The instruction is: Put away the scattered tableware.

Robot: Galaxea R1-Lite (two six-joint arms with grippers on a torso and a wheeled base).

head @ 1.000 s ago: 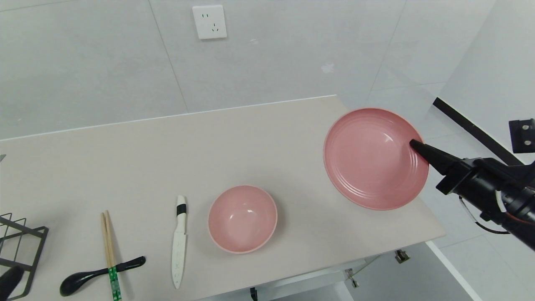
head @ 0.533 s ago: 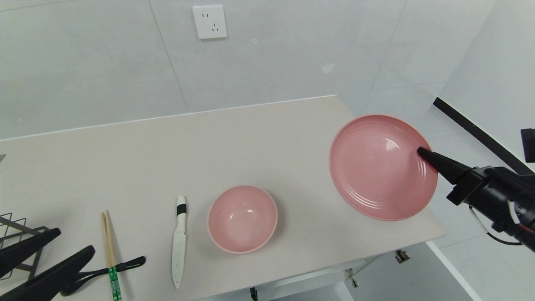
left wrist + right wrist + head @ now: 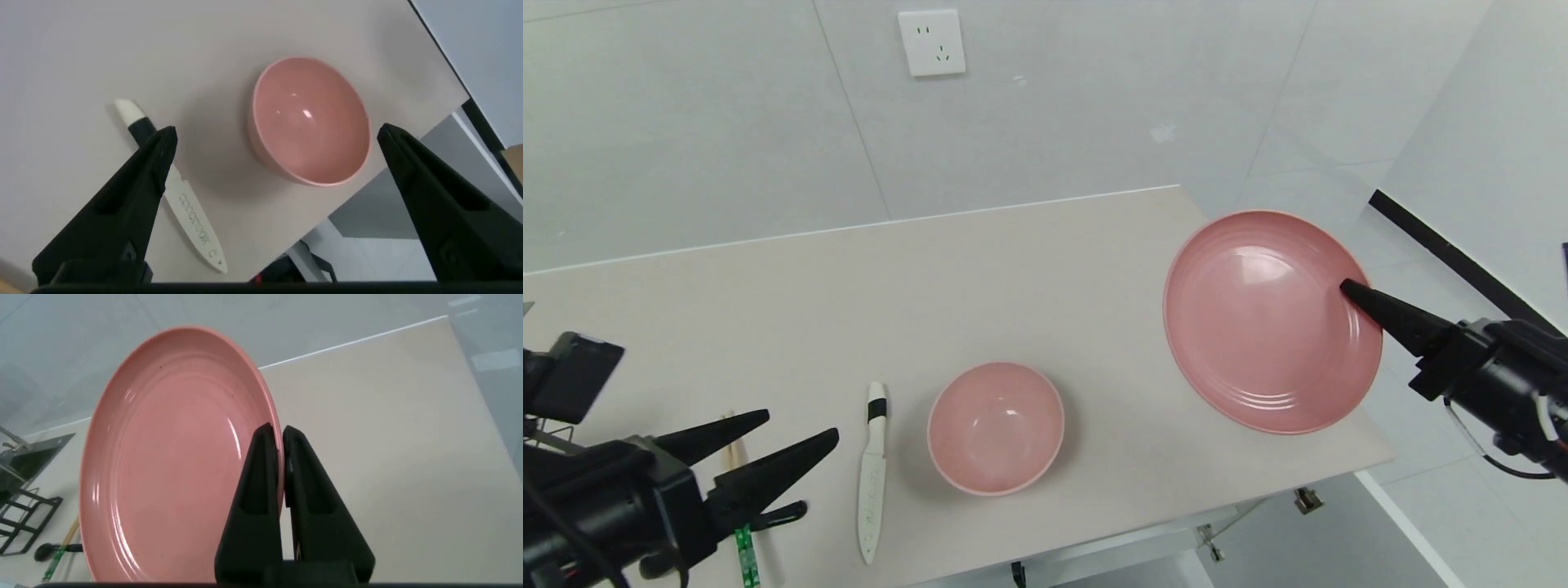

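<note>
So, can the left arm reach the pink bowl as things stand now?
Probably yes. The open left gripper hangs near the bowl, and only the knife lies flat between them, low enough to pass over.

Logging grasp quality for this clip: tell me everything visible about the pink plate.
The pink plate is round, glossy, plastic-looking, empty, with concentric ridges inside its rim. It hangs tilted over the right end of the table, the right pincer shut on its rim, a finger on each face. Nothing else visibly touches it.
</note>
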